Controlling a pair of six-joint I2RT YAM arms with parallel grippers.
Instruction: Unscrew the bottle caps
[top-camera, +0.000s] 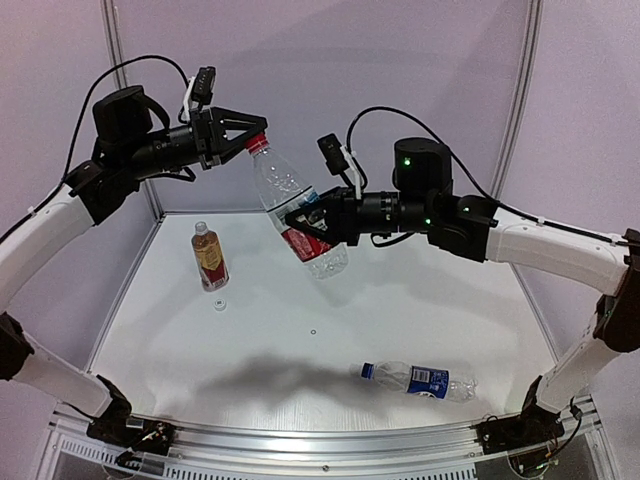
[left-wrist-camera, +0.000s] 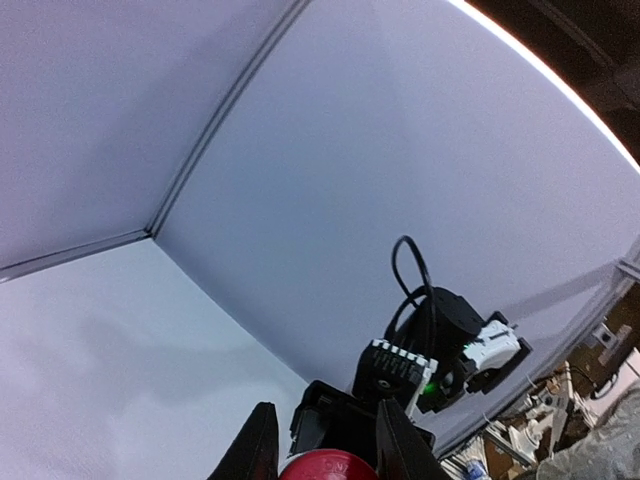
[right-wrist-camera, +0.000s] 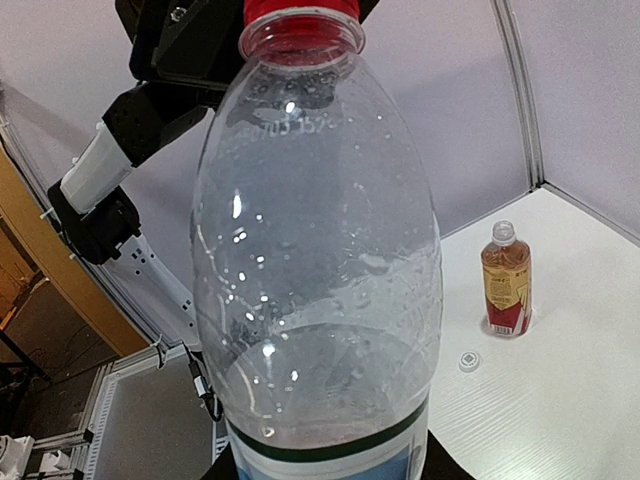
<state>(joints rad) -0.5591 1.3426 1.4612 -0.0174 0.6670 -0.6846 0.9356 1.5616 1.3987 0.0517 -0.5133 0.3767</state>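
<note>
My right gripper (top-camera: 308, 222) is shut on the labelled lower part of the red-white label bottle (top-camera: 283, 188) and holds it tilted above the table, neck toward the upper left. My left gripper (top-camera: 252, 138) is shut on its red cap (top-camera: 257, 144). In the left wrist view the red cap (left-wrist-camera: 328, 467) sits between my fingers (left-wrist-camera: 258, 452). The right wrist view shows the bottle (right-wrist-camera: 315, 250) close up with the red cap (right-wrist-camera: 300, 10) at the top. The amber bottle (top-camera: 209, 257) stands uncapped, with the white cap (top-camera: 219, 303) on the table beside it. The blue-label bottle (top-camera: 420, 380) lies on its side with its blue cap (top-camera: 367, 371) on.
The white table (top-camera: 330, 320) has wall panels at the back and sides and a metal rail along the near edge. The amber bottle (right-wrist-camera: 506, 280) and the white cap (right-wrist-camera: 468, 361) also show in the right wrist view. A tiny ring (top-camera: 313, 331) lies mid-table.
</note>
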